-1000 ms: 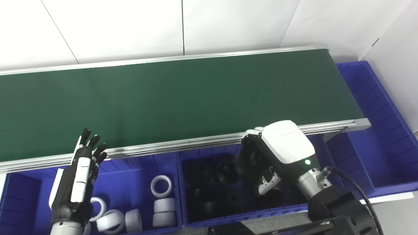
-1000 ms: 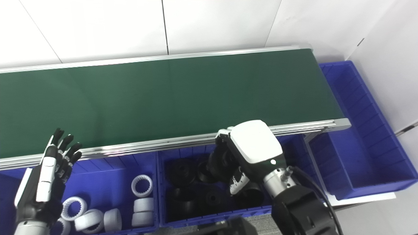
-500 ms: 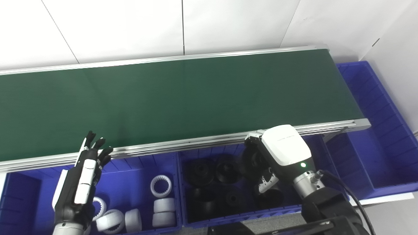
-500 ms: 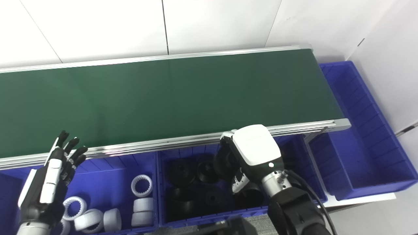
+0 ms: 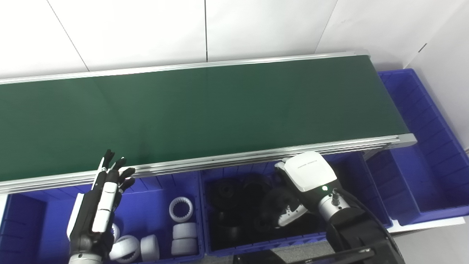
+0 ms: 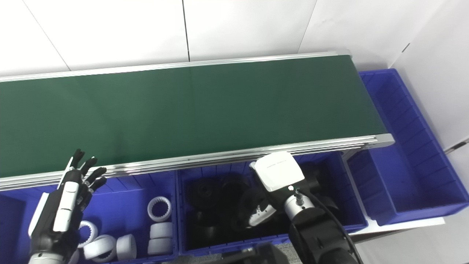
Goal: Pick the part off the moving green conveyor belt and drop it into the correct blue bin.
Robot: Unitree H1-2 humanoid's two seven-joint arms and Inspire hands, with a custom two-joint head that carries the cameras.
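The green conveyor belt (image 5: 205, 110) carries no part. My right hand (image 5: 306, 178) is down inside the middle blue bin (image 5: 256, 245), fingers curled around a black round part (image 5: 280, 200) with the thumb under it. The part is low among several other black parts (image 5: 224, 192), and most of the fingers are hidden under the white back of the hand. My left hand (image 5: 100, 209) is open and empty, fingers spread upward, over the left blue bin (image 5: 146, 190) near the belt's front rail.
The left bin holds several white toothed rings (image 5: 181, 209). A long blue bin (image 5: 421, 146) stands at the belt's right end. The aluminium front rail (image 5: 227, 161) runs just above the bins. A white wall is behind the belt.
My right hand has gone down from the rail's height into the middle bin with the black part. My left hand has drifted a little right and down, still open.
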